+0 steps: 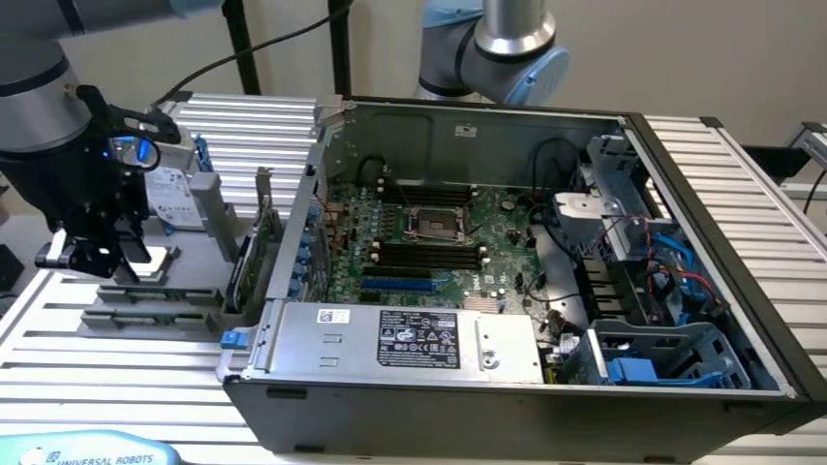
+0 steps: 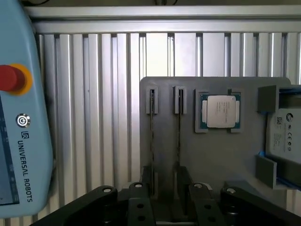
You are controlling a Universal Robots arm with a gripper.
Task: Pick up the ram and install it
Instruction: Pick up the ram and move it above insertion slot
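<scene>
Your gripper (image 1: 91,260) hangs over the gray holder (image 1: 145,294) on the slatted table (image 1: 116,387), at the exterior view's left and well apart from the open computer case (image 1: 517,392). In the wrist view you can see its black fingers (image 2: 136,195) spread apart with nothing clamped between them, so its jaws stand open and empty. The ram (image 2: 178,141) sits in the holder, standing on edge in a narrow slot, and from above you get only a thin dark line running toward the gripper (image 2: 167,190). A second line just like it stands in the neighbouring slot (image 2: 152,136). Both lines run in between the two fingers, and whether a finger touches either one cannot be told. Just beside the slots lies a processor (image 2: 220,112) in its own recess, and past that a hard drive (image 2: 284,134) sits in a blue frame. A teach pendant (image 2: 23,141) lies on the table on the far side of the holder from the drive. Inside the case, the motherboard (image 1: 446,232) lies face up with its dark memory slots (image 1: 427,254) near the middle.
</scene>
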